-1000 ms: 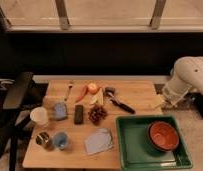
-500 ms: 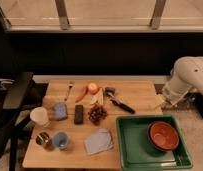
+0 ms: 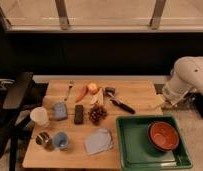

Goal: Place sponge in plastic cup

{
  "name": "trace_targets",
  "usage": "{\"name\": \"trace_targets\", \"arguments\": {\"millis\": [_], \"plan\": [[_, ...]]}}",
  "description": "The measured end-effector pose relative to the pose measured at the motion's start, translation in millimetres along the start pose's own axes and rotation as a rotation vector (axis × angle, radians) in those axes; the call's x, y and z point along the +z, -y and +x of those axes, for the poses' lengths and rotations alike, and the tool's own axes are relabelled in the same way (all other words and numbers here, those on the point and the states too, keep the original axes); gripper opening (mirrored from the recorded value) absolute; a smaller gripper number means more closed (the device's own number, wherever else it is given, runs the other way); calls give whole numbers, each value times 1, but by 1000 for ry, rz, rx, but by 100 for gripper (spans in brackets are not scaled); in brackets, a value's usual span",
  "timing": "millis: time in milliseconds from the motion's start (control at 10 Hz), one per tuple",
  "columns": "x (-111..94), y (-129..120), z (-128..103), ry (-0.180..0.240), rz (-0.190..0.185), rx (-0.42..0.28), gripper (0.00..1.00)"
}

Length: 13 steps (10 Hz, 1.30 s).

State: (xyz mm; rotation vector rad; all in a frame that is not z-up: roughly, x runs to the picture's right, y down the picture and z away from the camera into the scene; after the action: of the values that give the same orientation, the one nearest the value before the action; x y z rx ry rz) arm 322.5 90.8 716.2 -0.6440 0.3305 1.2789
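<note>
The light-blue sponge (image 3: pixel 59 110) lies on the wooden table (image 3: pixel 135 92) at the left, next to a dark remote (image 3: pixel 79 114). The small blue plastic cup (image 3: pixel 60 140) stands upright near the front left corner, below the sponge. My gripper (image 3: pixel 159 103) hangs at the table's right edge under the white arm (image 3: pixel 187 77), far from both the sponge and the cup, and touches neither.
A white cup (image 3: pixel 39 116) and a metal can (image 3: pixel 43 139) stand by the blue cup. A blue-grey cloth (image 3: pixel 99 140), grapes (image 3: pixel 97 113), fruit (image 3: pixel 93 88) and a black tool (image 3: pixel 120 103) lie mid-table. A green tray (image 3: pixel 129 150) holds a red bowl (image 3: pixel 163 135). A dark chair (image 3: pixel 15 97) stands at the left.
</note>
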Motion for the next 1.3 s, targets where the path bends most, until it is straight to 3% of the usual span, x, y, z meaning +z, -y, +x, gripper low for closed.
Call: {"name": "trace_targets", "arguments": {"millis": [700,1000,1300], "plan": [[-2,-2,-3,11,-14,-9,78],[-3,-36,-20,45,-44,-53,78],[3,-90,-40,75,-53,-113,78]]}}
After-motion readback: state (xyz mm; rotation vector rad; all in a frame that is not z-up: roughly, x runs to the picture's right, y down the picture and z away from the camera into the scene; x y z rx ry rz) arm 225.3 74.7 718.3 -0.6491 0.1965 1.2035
